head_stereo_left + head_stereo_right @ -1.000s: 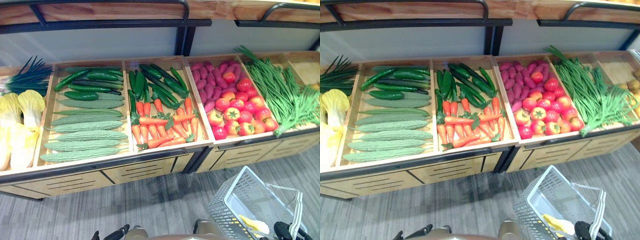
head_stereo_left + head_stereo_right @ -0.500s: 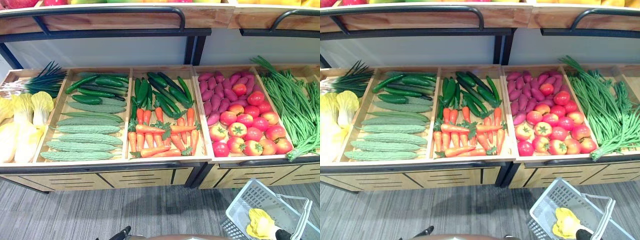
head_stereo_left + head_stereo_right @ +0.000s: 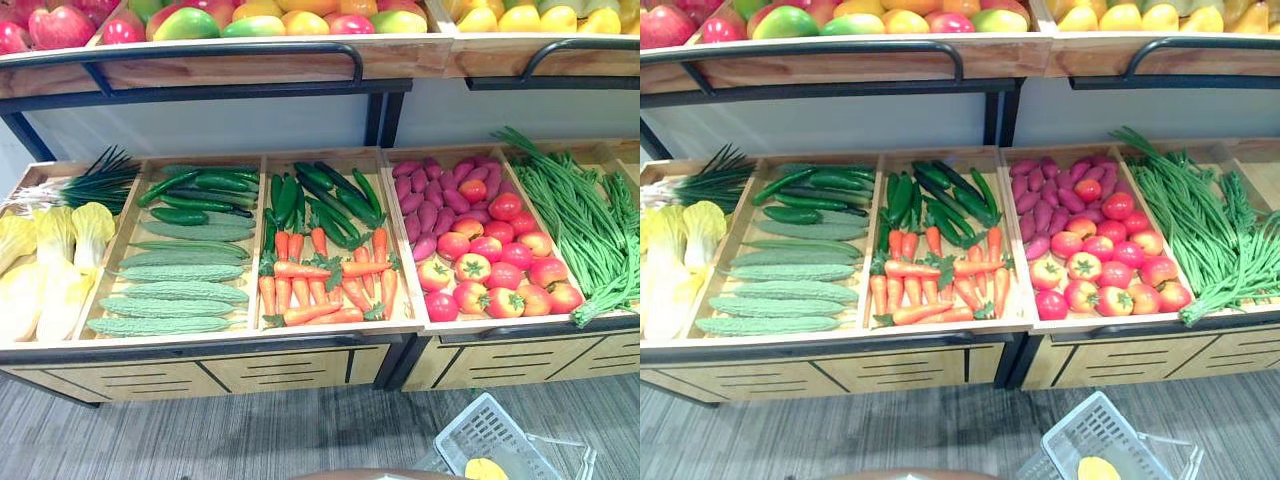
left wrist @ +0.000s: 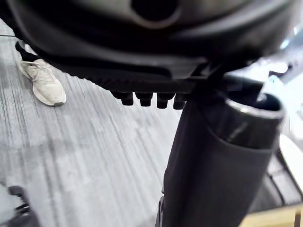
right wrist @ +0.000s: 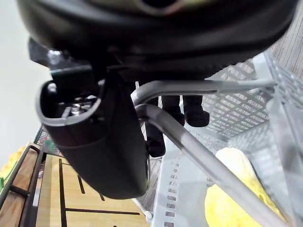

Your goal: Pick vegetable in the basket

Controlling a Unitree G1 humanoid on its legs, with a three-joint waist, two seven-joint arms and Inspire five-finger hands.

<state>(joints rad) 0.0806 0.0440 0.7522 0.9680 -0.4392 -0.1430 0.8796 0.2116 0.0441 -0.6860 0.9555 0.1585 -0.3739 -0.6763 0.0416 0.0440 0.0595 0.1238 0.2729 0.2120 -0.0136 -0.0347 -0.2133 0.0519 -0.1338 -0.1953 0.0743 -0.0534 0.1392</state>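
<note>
A grey plastic basket point(image 3: 478, 432) hangs low at the right above the floor, with a yellow vegetable point(image 3: 485, 469) lying in it. In the right wrist view my right hand point(image 5: 94, 137) has its fingers point(image 5: 195, 112) curled round the basket's two metal handles point(image 5: 199, 86), and the yellow vegetable point(image 5: 232, 189) shows below them. My left hand point(image 4: 142, 61) hangs over the grey floor with relaxed fingers and holds nothing. Before me stand wooden bins with carrots point(image 3: 320, 285), tomatoes point(image 3: 500, 270), cucumbers point(image 3: 200, 195) and bitter gourds point(image 3: 180, 295).
Long green beans point(image 3: 580, 220) fill the right bin, and pale cabbages point(image 3: 50, 260) with scallions point(image 3: 80, 185) lie at the left. An upper shelf of fruit point(image 3: 250, 20) overhangs the bins behind a black rail. A person's white shoe point(image 4: 40, 82) stands on the floor.
The camera has tilted up: the bins sit lower in the picture, the fruit shelf has come into view, and the basket has slid towards the bottom edge.
</note>
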